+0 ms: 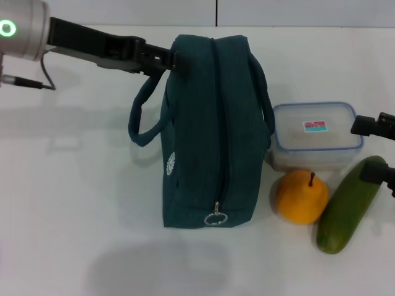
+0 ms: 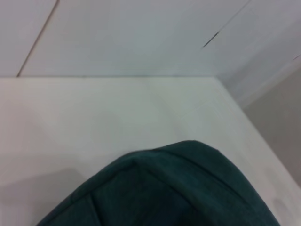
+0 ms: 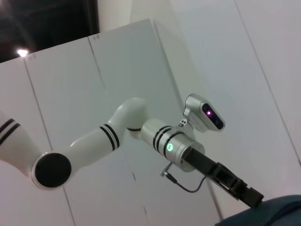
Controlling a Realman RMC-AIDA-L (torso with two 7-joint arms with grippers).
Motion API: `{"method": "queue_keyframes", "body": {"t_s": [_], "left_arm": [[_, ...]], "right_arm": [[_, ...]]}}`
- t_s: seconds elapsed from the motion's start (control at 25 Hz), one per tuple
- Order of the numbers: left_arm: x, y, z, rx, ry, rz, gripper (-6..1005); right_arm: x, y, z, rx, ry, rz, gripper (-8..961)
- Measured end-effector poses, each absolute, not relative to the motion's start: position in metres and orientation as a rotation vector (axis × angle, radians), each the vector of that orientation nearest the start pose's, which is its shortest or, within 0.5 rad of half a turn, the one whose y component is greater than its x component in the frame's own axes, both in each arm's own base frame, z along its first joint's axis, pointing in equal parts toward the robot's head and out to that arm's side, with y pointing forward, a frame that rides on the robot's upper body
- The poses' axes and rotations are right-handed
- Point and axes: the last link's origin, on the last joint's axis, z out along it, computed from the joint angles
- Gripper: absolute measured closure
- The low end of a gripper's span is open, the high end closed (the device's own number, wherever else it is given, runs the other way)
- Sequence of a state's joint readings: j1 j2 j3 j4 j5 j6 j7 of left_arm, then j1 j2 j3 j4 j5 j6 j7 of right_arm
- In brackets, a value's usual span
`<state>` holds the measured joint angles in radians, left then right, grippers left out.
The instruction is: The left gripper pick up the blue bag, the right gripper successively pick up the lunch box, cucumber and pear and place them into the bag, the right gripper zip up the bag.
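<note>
Nearest the head camera, the metal ring pull (image 1: 216, 218) of the zipper is seen at the near end of the blue bag (image 1: 210, 129), which stands upright on the white desk (image 1: 74, 203) with its zipper closed along the top. One loop handle (image 1: 143, 117) hangs out on the bag's left side and the other (image 1: 264, 92) lies against its right side. A small white logo (image 1: 171, 163) is seen on the left face.

The left gripper (image 1: 176, 61) is reached in from the far left and is placed against the far top corner of the bag; whether its fingers are closed on the fabric cannot be told. In the left wrist view only the teal fabric of the bag, the bare desk and the white wall panels behind it are shown.

Just right of the bag, the lunch box (image 1: 316, 135) is set on the desk with its blue-rimmed lid on. The pear (image 1: 301, 196) is placed in front of it, stem up, and the cucumber (image 1: 350, 205) lies just beside the pear, slanted. The right gripper (image 1: 375, 148) is seen at the right edge, over the far end of the cucumber and beside the lunch box, its fingers apart and nothing held.
</note>
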<state>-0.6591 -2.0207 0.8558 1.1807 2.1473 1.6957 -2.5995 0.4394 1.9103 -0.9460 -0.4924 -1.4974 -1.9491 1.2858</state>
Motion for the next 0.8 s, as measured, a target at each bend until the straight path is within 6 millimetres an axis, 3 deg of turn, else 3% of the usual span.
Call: {"method": "queue_keyframes", "body": {"t_s": [0.32,0.8], "left_arm": [[-0.156,0.386,0.062,-2.519,-1.512,-0.245,149],[-0.139,0.389,0.061,-2.524,-1.566,-0.202,155]], "right_arm": [[0.26,0.277,0.052,-2.765,0.458,1.264,141],[0.263,0.28,0.051,-2.743,0.468,1.229,148]]}}
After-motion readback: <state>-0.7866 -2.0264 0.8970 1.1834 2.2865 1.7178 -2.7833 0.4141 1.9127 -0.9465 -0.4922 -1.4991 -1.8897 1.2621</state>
